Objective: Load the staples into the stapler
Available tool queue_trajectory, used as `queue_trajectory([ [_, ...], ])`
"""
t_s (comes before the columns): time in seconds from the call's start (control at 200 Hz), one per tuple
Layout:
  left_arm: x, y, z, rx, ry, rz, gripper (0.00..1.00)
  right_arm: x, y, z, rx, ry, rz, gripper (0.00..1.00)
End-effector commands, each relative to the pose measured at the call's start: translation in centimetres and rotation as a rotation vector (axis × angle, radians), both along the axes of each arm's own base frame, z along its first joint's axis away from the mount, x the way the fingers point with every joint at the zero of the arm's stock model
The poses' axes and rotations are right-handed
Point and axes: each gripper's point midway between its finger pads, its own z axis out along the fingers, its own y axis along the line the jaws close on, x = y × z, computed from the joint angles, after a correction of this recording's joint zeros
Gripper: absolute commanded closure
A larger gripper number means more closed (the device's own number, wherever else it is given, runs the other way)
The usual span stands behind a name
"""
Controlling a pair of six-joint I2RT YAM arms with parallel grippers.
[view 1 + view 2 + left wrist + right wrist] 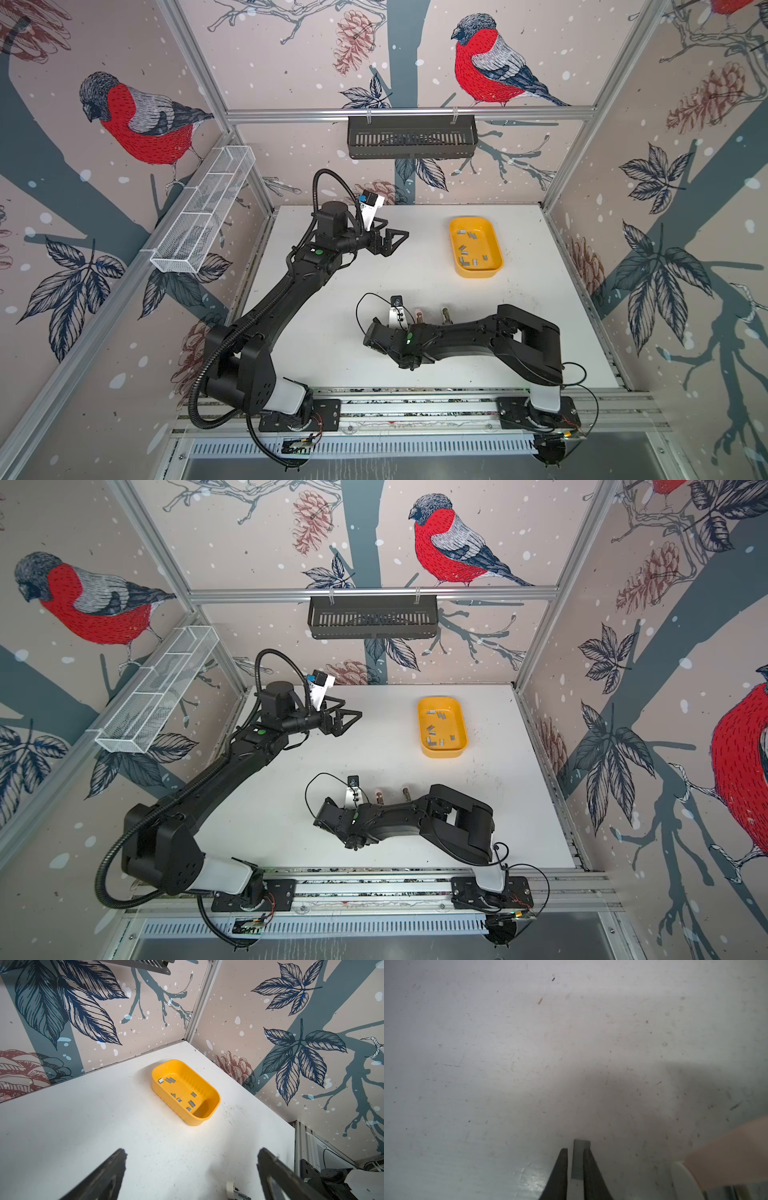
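Inside the yellow tray (168, 1103), short grey metallic staples (191, 1103) lie scattered.

The tray (478, 272) sits on the table (332, 291) with staples (465, 249) in it; left of the tray is the left gripper (397, 245), before and left of the tray the right gripper (575, 1150) astride one strip (578, 1159), behind the tray a wall basket (411, 137).

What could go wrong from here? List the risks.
1. A grey strip sits between the right gripper's nearly closed fingers, close to the table; whether it is gripped is unclear, so it could slip.
2. The staples lie tiny and scattered in the yellow tray; the wide-open left gripper may struggle to pick one cleanly.
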Motion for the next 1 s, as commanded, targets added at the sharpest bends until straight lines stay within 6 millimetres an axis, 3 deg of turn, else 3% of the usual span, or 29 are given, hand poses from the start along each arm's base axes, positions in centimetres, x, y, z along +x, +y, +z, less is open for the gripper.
queue_trajectory([
  [0.0, 0.0, -0.2, 0.6, -0.005, -0.031, -0.013, 0.03, 0.1, 0.3, 0.9, 0.015, -0.027, 0.013, 0.81],
  [0.23, 0.0, -0.1, 0.6, -0.007, -0.036, -0.015, 0.03, 0.1, -0.1, 2.5, 0.020, -0.081, 0.036, 0.75],
  [0.415, -0.2, -0.1, 1.2, -0.009, -0.052, -0.022, 0.03, -0.7, -0.9, 5.4, 0.047, -0.169, 0.118, 0.69],
  [0.665, -0.7, 1.0, 2.6, 0.024, -0.088, 0.043, 0.03, -1.9, -4.4, 9.2, 0.120, -0.238, 0.171, 0.67],
  [0.81, -3.3, 1.5, 2.9, 0.071, -0.091, 0.121, 0.03, -2.6, -7.3, 10.1, 0.164, -0.249, 0.170, 0.63],
  [0.971, -7.0, 2.9, 1.4, 0.062, -0.043, 0.212, 0.03, -3.6, -10.1, 10.9, 0.236, -0.252, 0.187, 0.59],
  [0.996, -7.6, 3.1, 0.1, 0.064, -0.010, 0.224, 0.03, -3.8, -10.4, 10.9, 0.249, -0.251, 0.200, 0.58],
])
